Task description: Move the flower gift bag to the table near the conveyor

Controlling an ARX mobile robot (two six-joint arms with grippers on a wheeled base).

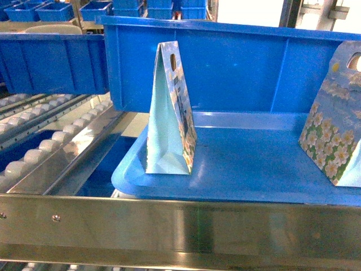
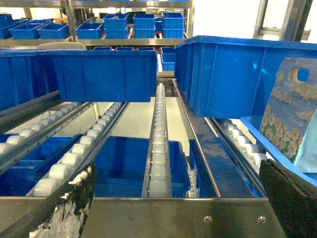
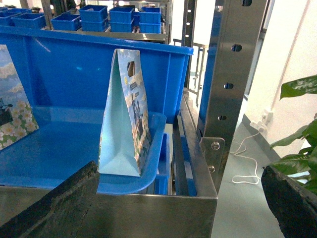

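Observation:
A flower gift bag (image 1: pixel 170 113) stands upright, edge-on, at the front left corner of a shallow blue tray (image 1: pixel 248 164). Another flower gift bag (image 1: pixel 337 121) leans at the tray's right edge. The conveyor (image 1: pixel 53 141) has white roller tracks in a steel frame, left of the tray. My left gripper (image 2: pixel 173 208) is open and empty at the conveyor's steel front rail, with a gift bag (image 2: pixel 290 114) far to its right. My right gripper (image 3: pixel 178 203) is open and empty, low in front of a gift bag (image 3: pixel 126 114). The table is out of view. Neither gripper shows in the head view.
A tall blue bin (image 1: pixel 237 68) stands right behind the tray and another bin (image 1: pixel 51 62) sits on the left tracks. A steel front rail (image 1: pixel 180 223) crosses below. A steel upright post (image 3: pixel 230 79) rises right of the tray, with a potted plant (image 3: pixel 302 129) beyond.

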